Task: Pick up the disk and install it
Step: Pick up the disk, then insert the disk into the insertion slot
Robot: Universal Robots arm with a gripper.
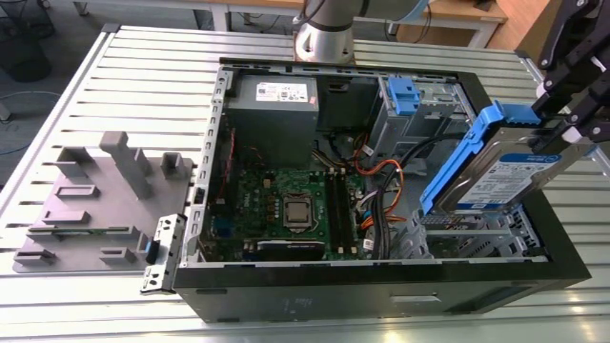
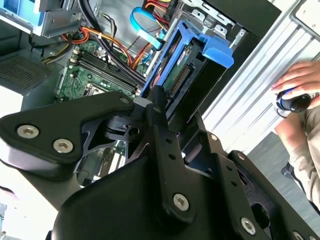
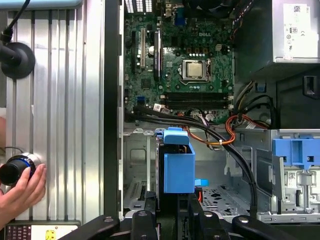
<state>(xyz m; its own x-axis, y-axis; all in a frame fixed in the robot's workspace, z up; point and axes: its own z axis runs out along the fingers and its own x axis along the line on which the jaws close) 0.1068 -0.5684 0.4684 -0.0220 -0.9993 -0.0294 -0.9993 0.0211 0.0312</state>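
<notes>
The hand (image 1: 562,130) is seen at the exterior view's right, its black fingers closed on the upper end of the disk (image 1: 505,175). The disk is held clear of the counter (image 1: 143,86), tilted, with its blue carrier rail turned toward the exterior view's left and its labelled silver face toward the exterior view's right. It is positioned over the corner of the open computer case (image 1: 381,268) where a perforated metal drive bay (image 1: 476,229) is fitted. Whether the disk's lower edge touches that bay cannot be told.

In the first wrist view the blue carrier is noted just above the bay floor, beside a bundle of black cables (image 3: 200,122). Further inside the case, the green motherboard (image 1: 286,207) lies flat, a grey power-supply box (image 1: 276,93) with a white sticker is seated at the far wall, and a grey cage with a blue latch (image 1: 405,96) stands beside it.

A grey moulded fixture (image 1: 96,193) rests on the counter at the exterior view's left, close beside the case. A person's fingers (image 3: 22,192) are recorded on a dark knob (image 3: 15,170) outside the case.
</notes>
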